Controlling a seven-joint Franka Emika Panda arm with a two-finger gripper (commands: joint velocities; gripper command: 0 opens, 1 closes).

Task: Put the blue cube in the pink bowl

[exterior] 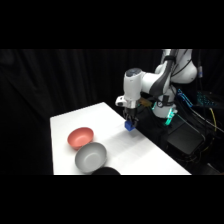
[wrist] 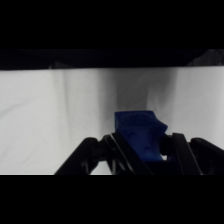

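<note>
The gripper [exterior: 129,124] is closed on the blue cube [wrist: 138,134] near the far edge of the table [exterior: 145,155], well apart from the pink bowl [exterior: 80,138] and the grey bowl [exterior: 90,156]; no writing is readable.

The smooth, matt white table [exterior: 150,155] carries a smooth salmon-pink round bowl [exterior: 80,137] and a faintly glossy grey round bowl [exterior: 90,156].
</note>
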